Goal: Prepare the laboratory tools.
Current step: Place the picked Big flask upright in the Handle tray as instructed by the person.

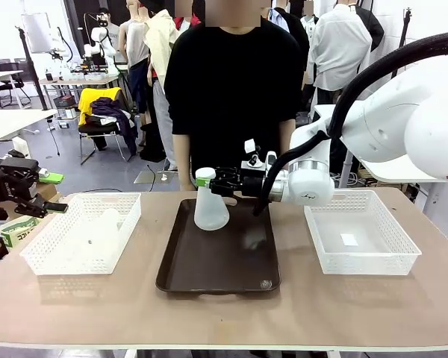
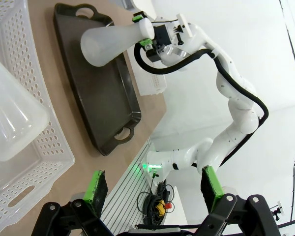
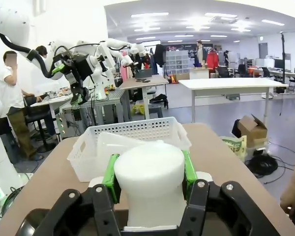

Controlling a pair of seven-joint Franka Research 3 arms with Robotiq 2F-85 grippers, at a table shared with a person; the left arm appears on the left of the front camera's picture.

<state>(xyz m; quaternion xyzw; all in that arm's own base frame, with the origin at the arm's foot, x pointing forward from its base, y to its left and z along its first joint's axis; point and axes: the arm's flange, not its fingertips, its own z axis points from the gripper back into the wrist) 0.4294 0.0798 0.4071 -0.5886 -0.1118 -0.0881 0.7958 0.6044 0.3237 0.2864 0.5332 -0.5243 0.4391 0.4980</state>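
The right gripper [image 1: 207, 180] reaches in sideways from the right, its jaws closed to a narrow gap on the short neck of the first flask [image 1: 210, 209]. The right wrist view shows a green pad pressed against each side of that neck. This flask stands upright with its wide base over the far left part of the dark brown tray [image 1: 224, 261], which lies at the middle of the table [image 1: 209, 321]. From these angles I cannot tell whether the base rests on the tray or hangs just above it. The second flask [image 1: 104, 227] lies on its side in the left white lattice basket [image 1: 67, 265], just left of the tray. In the left wrist view its broad translucent body takes up much of the basket's floor. The left gripper [image 2: 154, 182] hangs off the table's left end, beyond that basket, with its jaws wide apart and nothing between them — the pads touch neither flask nor basket. The right white lattice basket [image 1: 366, 265] stands on the other side of the tray, with a small white patch on its floor that is too small to identify. A person in a black top [image 1: 235, 97] stands at the far edge of the table, directly behind the tray and the first flask.
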